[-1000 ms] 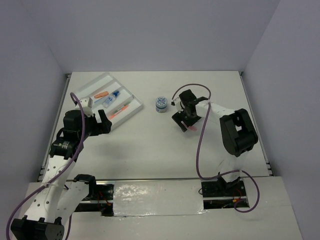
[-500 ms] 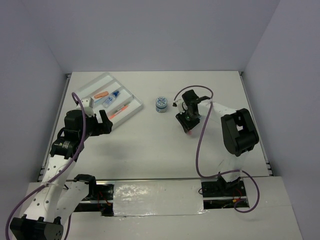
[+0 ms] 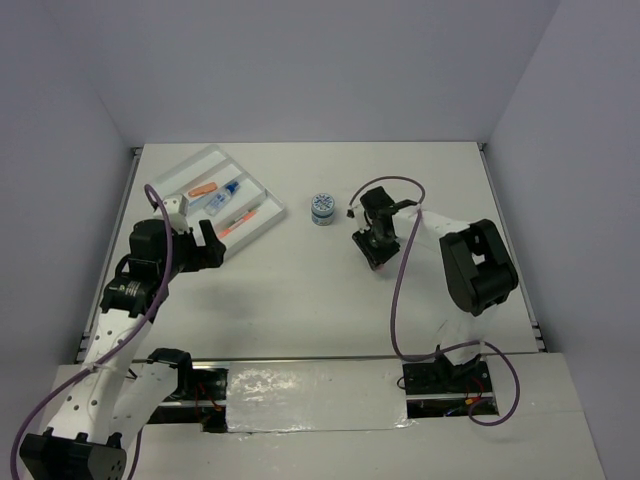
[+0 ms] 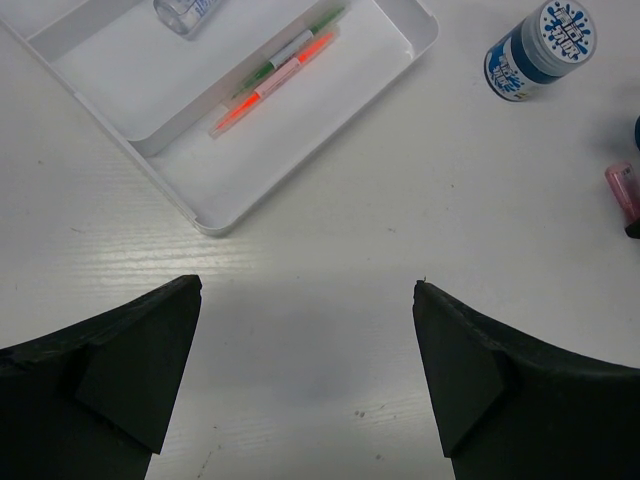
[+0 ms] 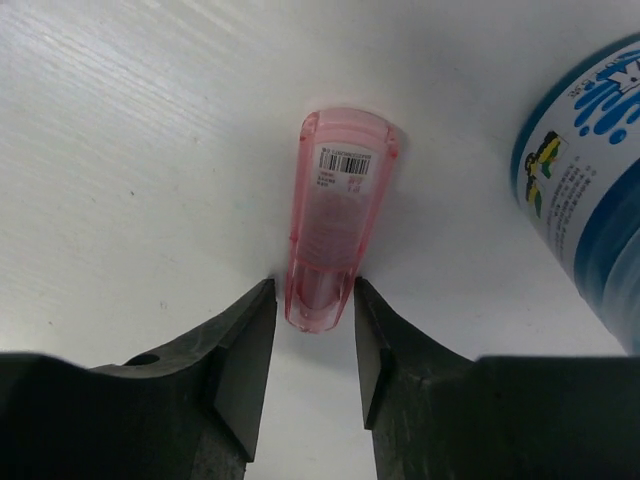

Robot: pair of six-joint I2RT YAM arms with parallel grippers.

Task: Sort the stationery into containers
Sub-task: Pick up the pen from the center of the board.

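Lowered since before, right gripper [image 5: 313,300] is narrowed around pink translucent plastic cap-like piece [image 5: 342,200], contact unconfirmed; squeezing should be completed squarely before lifting.

We see the pink piece [image 5: 338,215] as glossy translucent plastic with a paper barcode label. At its 3 o'clock, the pot [image 5: 590,190] wears a shiny printed wrap. The right gripper [image 5: 314,300] has matt black plastic fingers [image 5: 240,370]. The table [image 5: 120,150] looks matt and faintly grained, the tray [image 4: 330,110] smooth white plastic.

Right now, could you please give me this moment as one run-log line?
left gripper: open, empty, near tray | right gripper: straddling pink piece on table, grip unclear | blue-white pot: outside tray
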